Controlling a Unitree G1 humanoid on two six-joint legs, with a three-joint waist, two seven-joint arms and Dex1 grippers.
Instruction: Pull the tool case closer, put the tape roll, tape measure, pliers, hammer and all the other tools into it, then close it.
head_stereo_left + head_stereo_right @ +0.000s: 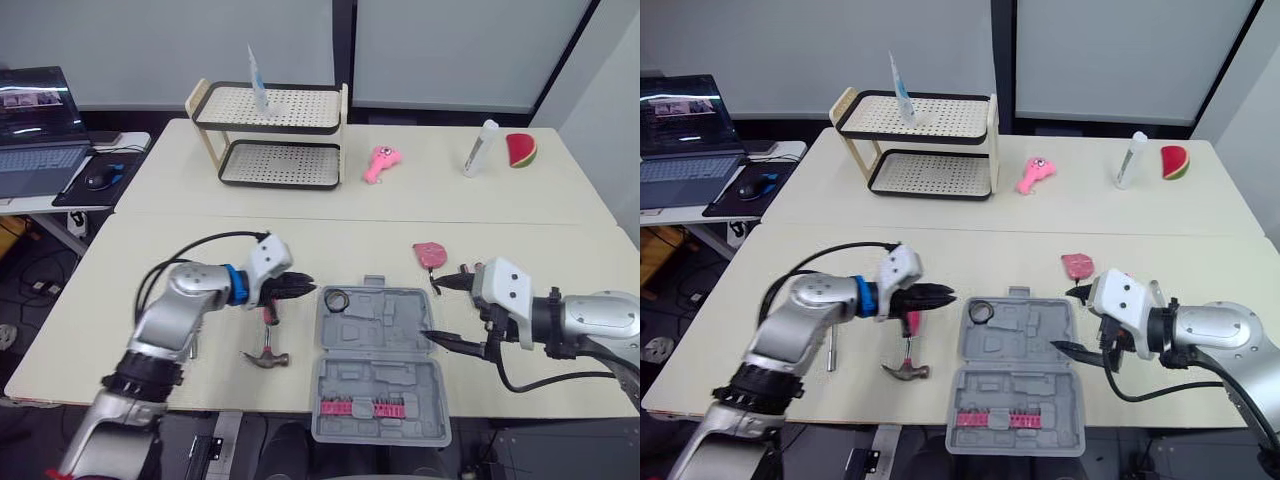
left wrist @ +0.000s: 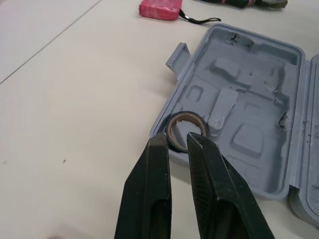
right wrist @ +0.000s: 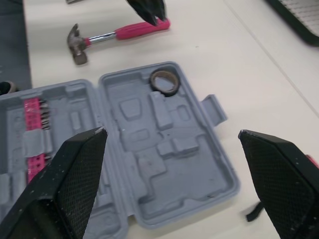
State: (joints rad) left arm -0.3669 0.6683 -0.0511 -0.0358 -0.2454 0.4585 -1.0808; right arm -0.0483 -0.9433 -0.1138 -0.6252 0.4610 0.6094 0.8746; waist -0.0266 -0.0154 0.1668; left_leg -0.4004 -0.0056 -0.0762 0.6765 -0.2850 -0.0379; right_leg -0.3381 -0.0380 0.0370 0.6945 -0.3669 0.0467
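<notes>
**Tool case open with the tape roll in it; hammer looks like the next pick**

The tool case (image 1: 372,338) lies open on the near part of the table (image 1: 110,300), centred between the two arms. Its lid half, which carries a row of pink bits (image 1: 365,407), is nearest the robot. The tape roll (image 1: 334,299) sits in the far-left corner of the tray.

Just left of that corner hovers the left gripper (image 1: 303,285), its fingers drawn nearly together and gripping nothing. Below it lies the hammer (image 1: 268,338), pink handle pointing far and head pointing near.

The right gripper (image 1: 447,312) is spread wide beside the case's right edge. The pink tape measure (image 1: 429,253) rests just beyond it.

The hammer is probably next. The left fingers should part, drop squarely across the handle near its middle, and lift level so the head does not swing.
</notes>
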